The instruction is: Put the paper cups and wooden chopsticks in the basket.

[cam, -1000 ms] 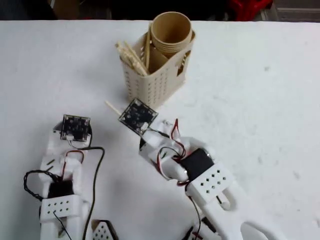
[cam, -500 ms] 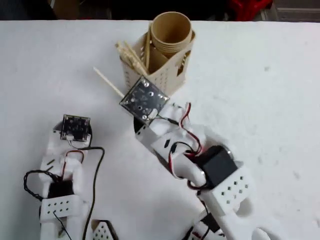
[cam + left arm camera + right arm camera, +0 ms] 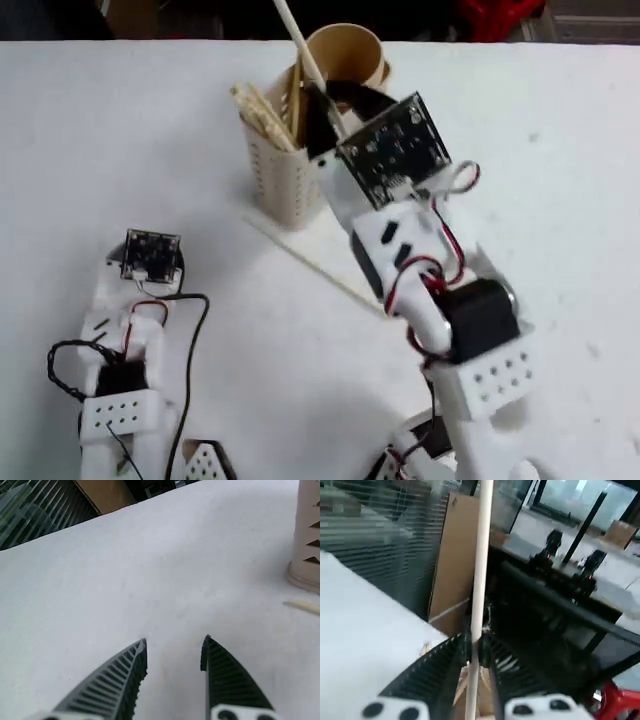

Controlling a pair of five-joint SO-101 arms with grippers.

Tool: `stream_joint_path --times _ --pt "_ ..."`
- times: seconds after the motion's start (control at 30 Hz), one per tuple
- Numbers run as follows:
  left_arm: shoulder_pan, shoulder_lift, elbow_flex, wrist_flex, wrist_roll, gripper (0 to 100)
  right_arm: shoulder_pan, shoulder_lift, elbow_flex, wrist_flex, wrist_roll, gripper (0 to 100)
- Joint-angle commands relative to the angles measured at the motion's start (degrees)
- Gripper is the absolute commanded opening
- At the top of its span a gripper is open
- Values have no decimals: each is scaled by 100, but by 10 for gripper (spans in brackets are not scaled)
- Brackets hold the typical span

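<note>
The slotted cream basket (image 3: 285, 170) stands at the back of the table, with a stack of paper cups (image 3: 350, 52) and a bundle of wooden chopsticks (image 3: 262, 110) in it. My right gripper (image 3: 322, 100) hangs over the basket, shut on one chopstick (image 3: 298, 40) held steeply upright. The right wrist view has that chopstick (image 3: 481, 565) pinched at my right gripper (image 3: 476, 647). Another chopstick (image 3: 320, 265) lies flat on the table just in front of the basket. My left gripper (image 3: 174, 652) is open just above bare table, with the basket's wall (image 3: 307, 535) and the lying chopstick's tip (image 3: 304, 606) off to one side.
The left arm (image 3: 150, 258) sits at the front left. White tabletop (image 3: 560, 180) runs free to the right of the basket and on the far left. The table's back edge is right behind the basket.
My right arm rose from the table in front of the basket and swung over it, tipping its chopstick from nearly flat to upright. The left arm kept still.
</note>
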Motion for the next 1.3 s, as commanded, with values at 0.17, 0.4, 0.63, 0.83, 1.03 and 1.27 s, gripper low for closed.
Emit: stream_joint_path --times 0.17,0.4,0.63,0.83,1.03,1.27 --pt "75 -119 0 26 -62 191 171 1543 -343 -1736 -730 16" --pt "75 -119 0 26 -62 191 198 2369 -826 -2202 -747 18" --pt "75 -119 0 26 -62 191 163 2862 -879 -2598 -782 18" --pt "75 -119 0 26 -62 191 145 3301 -853 -2826 -782 18" --pt "75 -119 0 26 -62 191 119 3231 -141 -3301 -993 17" --pt "75 -119 0 26 -62 191 136 2290 1143 -3547 -1020 33"
